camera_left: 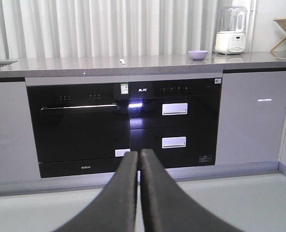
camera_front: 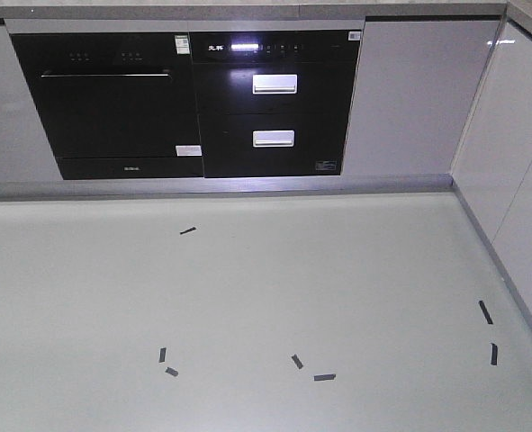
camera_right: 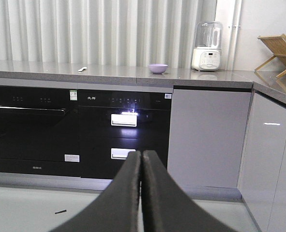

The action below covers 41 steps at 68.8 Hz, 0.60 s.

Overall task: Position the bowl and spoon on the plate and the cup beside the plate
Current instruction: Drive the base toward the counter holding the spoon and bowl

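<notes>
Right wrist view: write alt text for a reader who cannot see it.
The right gripper, shut and empty, points at a grey kitchen counter holding the lavender bowl and, to its left, the small pale spoon. Black built-in ovens sit below.

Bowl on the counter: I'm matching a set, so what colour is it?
The bowl is lavender-purple; the right wrist view shows it best.

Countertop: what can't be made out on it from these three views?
Wrist views: countertop runs past the frame edges; no plate or cup on the visible stretch.
Wrist views: small pale item left of the bowl, too small to confirm as the spoon.
Front view: top edge cuts off the counter surface; nothing on it shows.
</notes>
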Motion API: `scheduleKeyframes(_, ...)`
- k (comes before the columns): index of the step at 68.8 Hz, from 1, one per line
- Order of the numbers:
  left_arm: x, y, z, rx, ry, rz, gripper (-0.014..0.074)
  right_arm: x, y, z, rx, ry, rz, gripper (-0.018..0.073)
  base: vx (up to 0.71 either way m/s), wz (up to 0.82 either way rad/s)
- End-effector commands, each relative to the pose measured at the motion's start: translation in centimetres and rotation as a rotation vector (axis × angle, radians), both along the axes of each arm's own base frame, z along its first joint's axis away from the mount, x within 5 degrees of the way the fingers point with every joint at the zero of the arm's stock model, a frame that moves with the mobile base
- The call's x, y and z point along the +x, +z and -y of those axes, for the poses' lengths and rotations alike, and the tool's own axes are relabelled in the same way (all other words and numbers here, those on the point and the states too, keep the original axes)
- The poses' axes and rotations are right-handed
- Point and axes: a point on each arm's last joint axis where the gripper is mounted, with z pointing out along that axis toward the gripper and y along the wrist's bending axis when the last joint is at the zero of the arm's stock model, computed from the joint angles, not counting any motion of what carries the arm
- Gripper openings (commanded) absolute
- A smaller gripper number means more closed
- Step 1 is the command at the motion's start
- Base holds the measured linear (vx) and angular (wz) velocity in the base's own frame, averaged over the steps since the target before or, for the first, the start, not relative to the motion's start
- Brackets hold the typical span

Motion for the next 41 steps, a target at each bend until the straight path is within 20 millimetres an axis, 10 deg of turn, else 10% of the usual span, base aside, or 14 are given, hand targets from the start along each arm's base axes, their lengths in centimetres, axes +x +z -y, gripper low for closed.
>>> scheduleKeyframes(1,-0.25,1.3,0.04,-0.008,-0.005,0.1,-0.0007,-0.06,0.44,0.02,0.002,-0.004,0.071,-0.0011,0.0,0.0)
scheduleKeyframes(41,-0.25,1.3,0.04,-0.008,-0.005,0.1,-0.0007,-0.06,0.44,0.02,0.002,-0.004,0.071,-0.0011,0.0,0.0)
